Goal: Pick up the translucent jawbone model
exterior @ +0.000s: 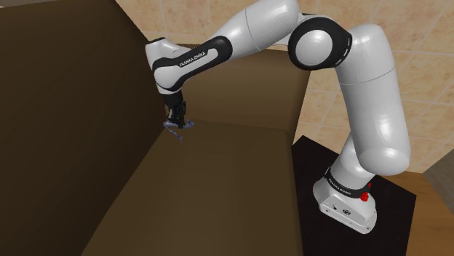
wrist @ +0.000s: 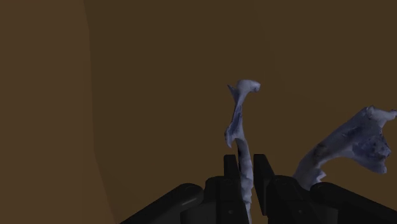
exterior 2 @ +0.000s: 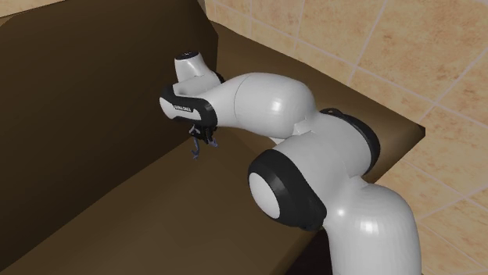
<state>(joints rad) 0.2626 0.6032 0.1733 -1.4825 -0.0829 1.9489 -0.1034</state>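
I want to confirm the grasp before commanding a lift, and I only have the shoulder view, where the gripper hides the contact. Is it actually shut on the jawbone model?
Observer: Yes. In the wrist view the gripper is shut on a thin, upright strut of the bluish-white jawbone model, which is clasped between both fingers.
Operator: Is the whole model between them?
Observer: No. Its wider branch sticks out beside one finger, outside the gripper, so only the thin strut is pinched.
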